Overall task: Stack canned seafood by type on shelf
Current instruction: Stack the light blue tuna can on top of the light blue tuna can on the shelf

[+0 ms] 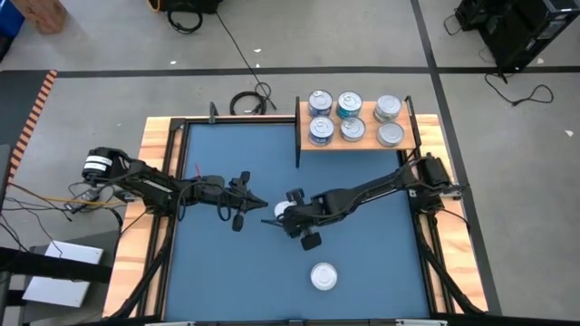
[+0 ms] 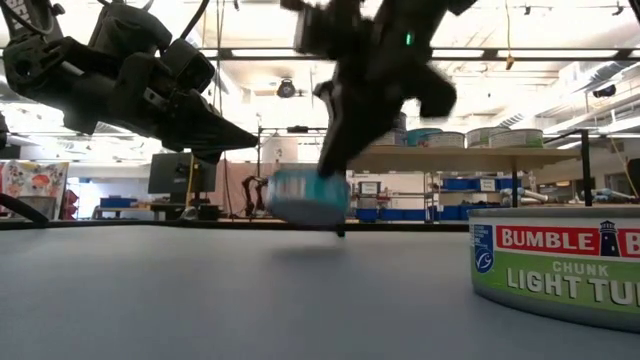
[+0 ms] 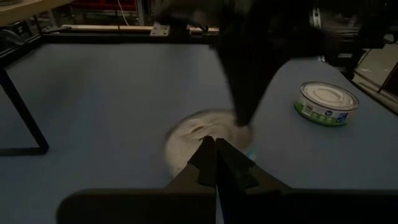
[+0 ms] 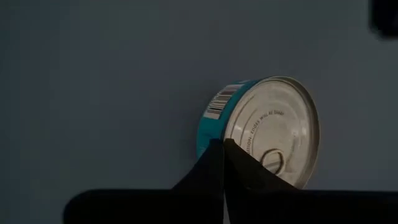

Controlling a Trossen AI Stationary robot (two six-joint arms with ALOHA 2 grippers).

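Six short round silver-topped tins [image 1: 352, 118] stand on the light wooden shelf [image 1: 421, 136] at the blue mat's [image 1: 362, 263] far right, apparently sorted by label colour. At the mat's centre, the right gripper [image 1: 278, 217] has its fingers clenched together, tips against a teal-labelled tin [image 4: 261, 127] with a silver pull-tab lid; the tin seems tilted and lifted off the mat, grasped by its rim. The left gripper [image 1: 261, 203], clenched shut and holding nothing, hovers just left of it. A green-labelled tin [image 1: 323, 276] waits nearer.
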